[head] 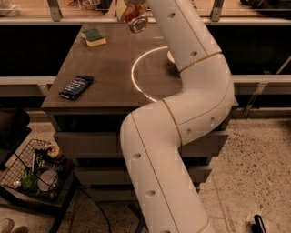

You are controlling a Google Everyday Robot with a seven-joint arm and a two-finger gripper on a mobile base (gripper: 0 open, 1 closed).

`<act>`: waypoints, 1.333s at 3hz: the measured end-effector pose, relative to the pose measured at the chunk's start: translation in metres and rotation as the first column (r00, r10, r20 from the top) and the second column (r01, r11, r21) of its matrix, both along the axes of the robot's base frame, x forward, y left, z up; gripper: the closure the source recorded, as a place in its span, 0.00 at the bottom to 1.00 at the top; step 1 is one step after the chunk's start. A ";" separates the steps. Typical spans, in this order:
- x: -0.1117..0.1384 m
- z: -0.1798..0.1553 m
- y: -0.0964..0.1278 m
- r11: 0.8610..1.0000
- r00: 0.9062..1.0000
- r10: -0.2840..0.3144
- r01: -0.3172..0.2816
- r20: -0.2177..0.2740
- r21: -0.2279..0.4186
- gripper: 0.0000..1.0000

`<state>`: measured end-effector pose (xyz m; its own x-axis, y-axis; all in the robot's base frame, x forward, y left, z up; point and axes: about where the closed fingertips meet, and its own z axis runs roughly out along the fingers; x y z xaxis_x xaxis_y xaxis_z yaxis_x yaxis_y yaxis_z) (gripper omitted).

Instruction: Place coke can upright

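The coke can (132, 14) is red with a silver end (138, 24) facing the camera. It hangs tilted in the air over the far edge of the brown table (113, 68), near the top of the view. My gripper (132, 6) is at the end of the white arm (191, 54), shut on the can from above. Its upper part is cut off by the top edge of the view.
A green and yellow sponge (94, 37) lies at the table's far left. A dark blue snack packet (76, 87) lies near the front left edge. A white object (170, 57) shows beside the arm. A wire basket (36, 170) of items stands on the floor at lower left.
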<state>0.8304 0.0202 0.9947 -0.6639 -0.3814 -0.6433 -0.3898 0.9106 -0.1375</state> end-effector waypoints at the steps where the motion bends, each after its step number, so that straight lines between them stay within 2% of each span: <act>1: 0.000 0.002 0.001 1.000 1.000 0.003 -0.003 0.007 -0.003 1.00; 3: -0.020 0.034 0.000 0.998 0.999 0.029 -0.027 0.042 -0.055 1.00; 4: -0.031 0.043 -0.002 0.995 0.998 0.044 -0.041 0.034 -0.090 1.00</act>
